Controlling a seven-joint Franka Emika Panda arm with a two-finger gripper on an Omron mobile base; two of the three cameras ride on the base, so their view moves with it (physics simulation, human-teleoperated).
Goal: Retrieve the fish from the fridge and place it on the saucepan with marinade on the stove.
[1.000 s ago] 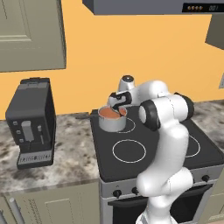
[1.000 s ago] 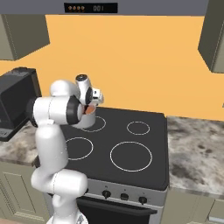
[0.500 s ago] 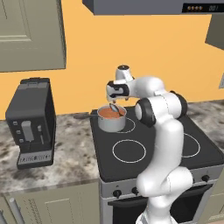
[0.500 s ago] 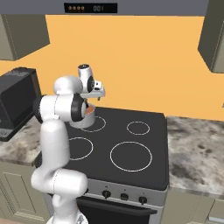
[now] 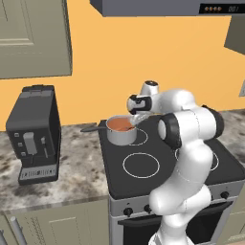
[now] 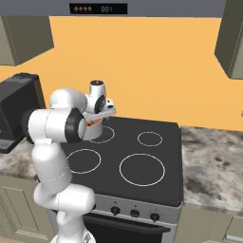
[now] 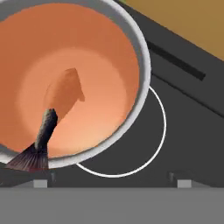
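Fish (image 7: 59, 109) in marinade (image 7: 87, 57), tail over saucepan (image 5: 121, 134) rim; gripper (image 5: 140, 116) above, apparently open, empty.

Both base cameras look forward and down at the stove (image 5: 143, 167) (image 6: 156, 166), one from behind the arm's left, the other from its right, each sharing the cooktop and saucepan (image 5: 120, 130). The hand camera peers close, straight down onto the saucepan (image 7: 142, 65) rim.

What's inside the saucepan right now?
The saucepan holds orange-brown marinade with the fish in it. Its dark tail sticks out over the rim; the body is sunk in the marinade, so its details are veiled.
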